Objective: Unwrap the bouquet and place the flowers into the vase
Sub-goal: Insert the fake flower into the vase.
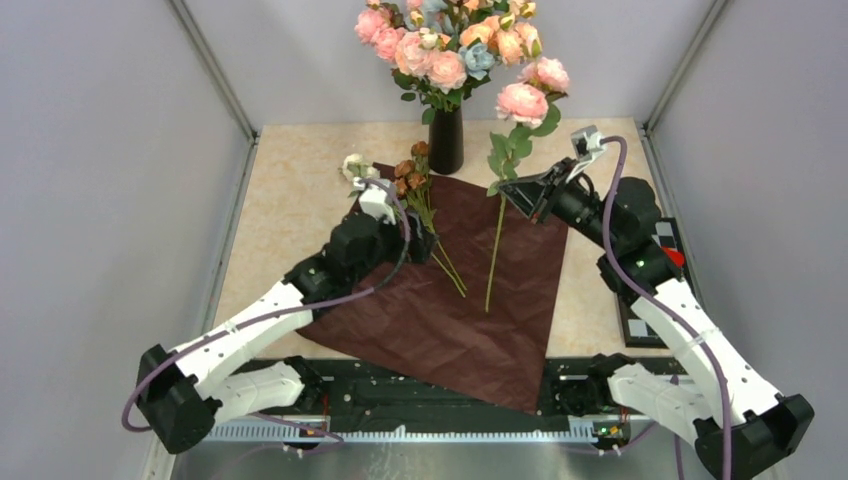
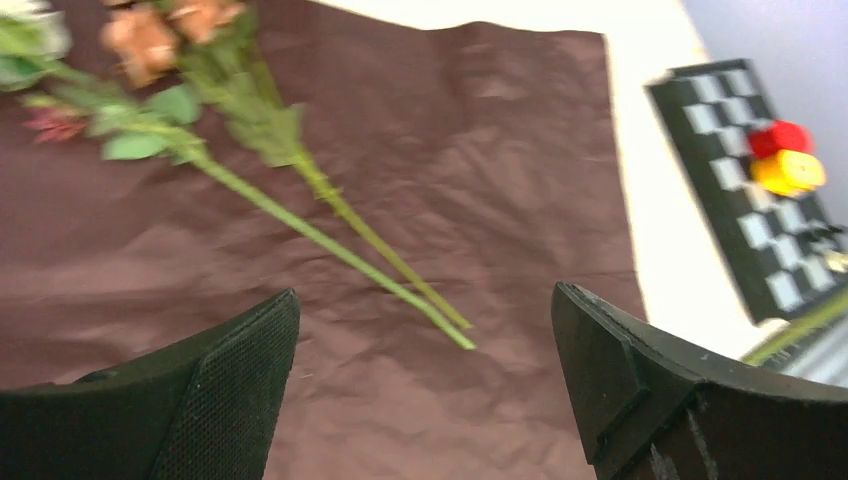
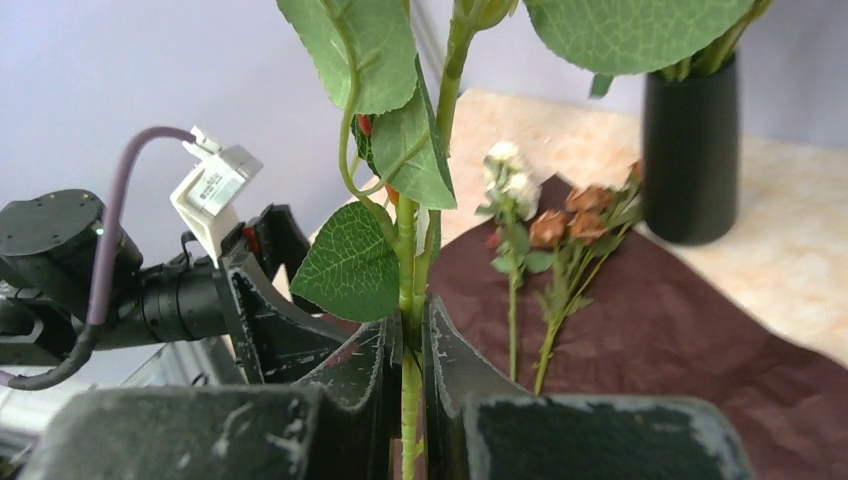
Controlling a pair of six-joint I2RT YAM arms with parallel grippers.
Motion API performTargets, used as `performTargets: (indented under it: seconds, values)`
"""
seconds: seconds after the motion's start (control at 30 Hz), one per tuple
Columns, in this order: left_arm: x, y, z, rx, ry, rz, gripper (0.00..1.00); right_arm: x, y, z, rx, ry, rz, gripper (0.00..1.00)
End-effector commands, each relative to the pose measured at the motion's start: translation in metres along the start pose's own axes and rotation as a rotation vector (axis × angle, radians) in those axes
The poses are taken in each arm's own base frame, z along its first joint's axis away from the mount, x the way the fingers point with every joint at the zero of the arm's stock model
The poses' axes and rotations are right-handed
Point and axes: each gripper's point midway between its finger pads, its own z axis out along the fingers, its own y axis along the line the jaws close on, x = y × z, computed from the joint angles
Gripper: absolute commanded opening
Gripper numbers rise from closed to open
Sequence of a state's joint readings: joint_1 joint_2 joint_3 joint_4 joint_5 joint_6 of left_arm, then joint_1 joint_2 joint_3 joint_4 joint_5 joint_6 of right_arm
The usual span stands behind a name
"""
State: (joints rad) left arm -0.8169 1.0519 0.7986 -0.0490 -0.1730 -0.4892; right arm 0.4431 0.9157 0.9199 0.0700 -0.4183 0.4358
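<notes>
Right gripper (image 3: pixel 405 330) is clamped on a leafy stem (image 3: pixel 408 250), holding it nearly upright. Its pink bloom (image 1: pixel 522 101) is above, and its cut end hangs low over the unfolded maroon paper (image 1: pixel 450 310). The black vase (image 1: pixel 446 140) stands just beyond the paper on the surface (image 1: pixel 300 180), already crowded with large blooms (image 1: pixel 440 45).

To do this step well, raise the cut end above the vase rim. Keep the stem vertical, then lower it into a gap between the blooms.

Left gripper (image 2: pixel 425 395) is spread wide and holds nothing. It hovers over the paper near the small flowers (image 1: pixel 412 175), which lie flat there.
</notes>
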Motion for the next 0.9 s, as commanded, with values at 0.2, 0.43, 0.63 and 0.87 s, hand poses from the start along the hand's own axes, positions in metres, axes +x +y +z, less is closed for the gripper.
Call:
performTargets:
  seconds: [0.2,0.43,0.63,0.87]
  values:
    - [-0.06,0.115,-0.048,-0.321,0.002,0.028,0.99,-0.106,-0.012,0.014,0.173,-0.274,-0.174,0.0]
    - [-0.085,0.189,-0.082,-0.512,-0.105,-0.058,0.99,-0.155,-0.021,0.027,0.223,-0.458,-0.245,0.0]
    - [-0.085,0.218,-0.092,-0.622,-0.079,-0.064,0.99,-0.182,-0.025,0.046,0.205,-0.605,-0.324,0.0]
    - [-0.081,0.227,-0.105,-0.682,-0.096,-0.027,0.99,-0.191,-0.052,0.074,0.263,-0.713,-0.398,0.0]
